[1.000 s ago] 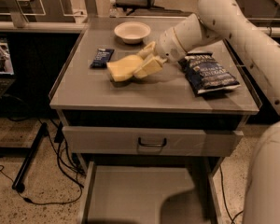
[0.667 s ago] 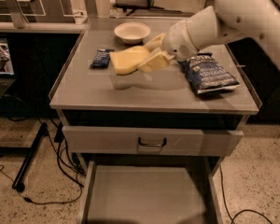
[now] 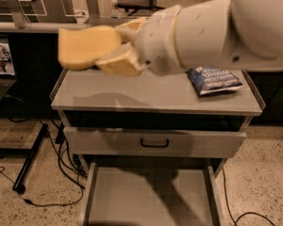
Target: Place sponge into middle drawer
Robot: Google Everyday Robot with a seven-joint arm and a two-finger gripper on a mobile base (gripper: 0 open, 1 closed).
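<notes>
The pale yellow sponge [image 3: 84,46] is held in the air above the left part of the cabinet top [image 3: 146,97], close to the camera. My gripper [image 3: 111,44] is shut on the sponge's right end, with one cream-yellow finger [image 3: 119,63] under it and the other above. My white arm [image 3: 212,32] fills the upper right. The middle drawer [image 3: 146,199] stands pulled out at the bottom of the view, its grey floor bare and partly in the arm's shadow.
A blue chip bag [image 3: 213,80] lies on the right of the cabinet top. A grey drawer front with a black handle [image 3: 153,143] sits above the open tray. Cables and a black stand leg [image 3: 30,161] lie on the floor at left.
My gripper has lifted the sponge off the cabinet top, up and toward the camera. The arm now hides the bowl and the dark packet at the back of the top.
</notes>
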